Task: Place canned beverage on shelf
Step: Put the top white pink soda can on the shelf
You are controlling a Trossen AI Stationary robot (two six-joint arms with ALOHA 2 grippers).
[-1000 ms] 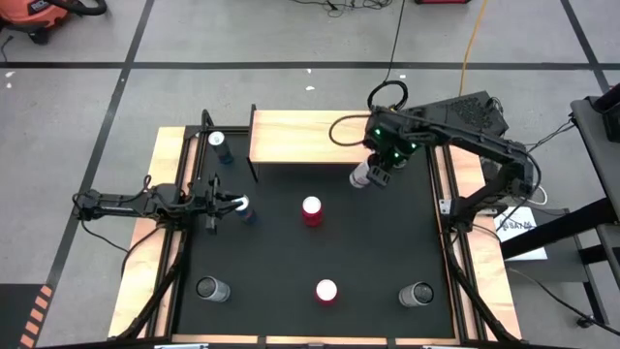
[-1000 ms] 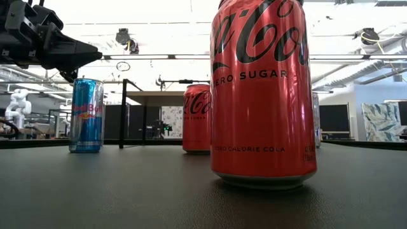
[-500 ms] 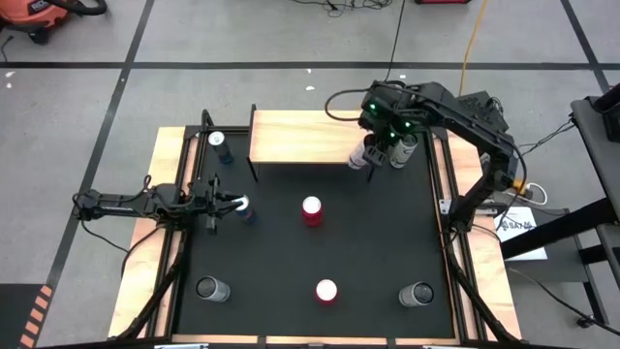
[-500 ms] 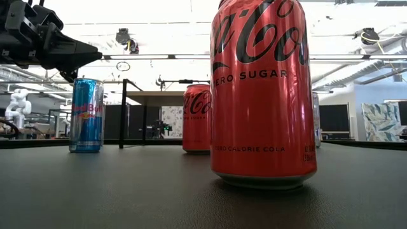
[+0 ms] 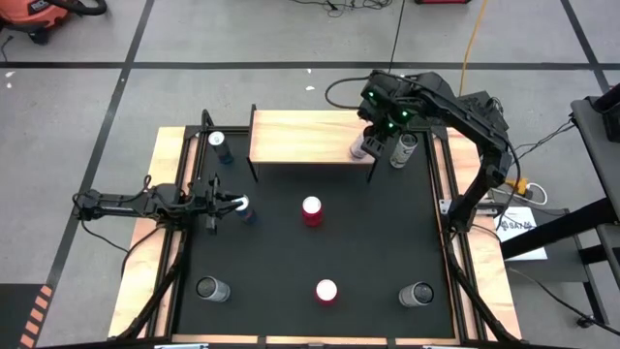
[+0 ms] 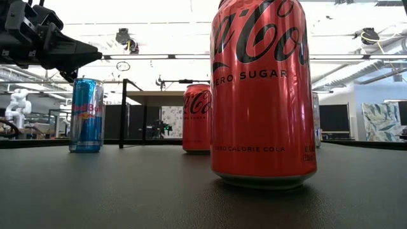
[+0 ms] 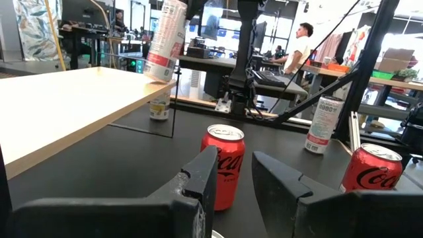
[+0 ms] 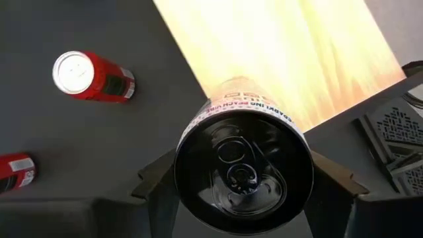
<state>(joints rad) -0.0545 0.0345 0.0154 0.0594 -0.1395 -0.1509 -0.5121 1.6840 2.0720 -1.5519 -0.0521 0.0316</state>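
One white slim can (image 5: 362, 145) clamped in my right gripper (image 5: 366, 145) has moved from over the black mat to the light-wood shelf's (image 5: 300, 136) right end, tilted; placement next. Left gripper (image 5: 225, 203) idle, fingers narrowly apart.

In the low view, the large red Coca-Cola Zero Sugar can (image 6: 262, 95) is cut off at its top by the picture's edge, and a silver can (image 6: 315, 121) behind it is almost wholly hidden, only a thin strip showing at its right. In the right wrist view, the pale slim can (image 8: 243, 168) is cut off at the picture's lower edge, and the printing around its rim can be partly read. To that can's left, a small red can (image 8: 16, 172) is cut by the picture's edge.
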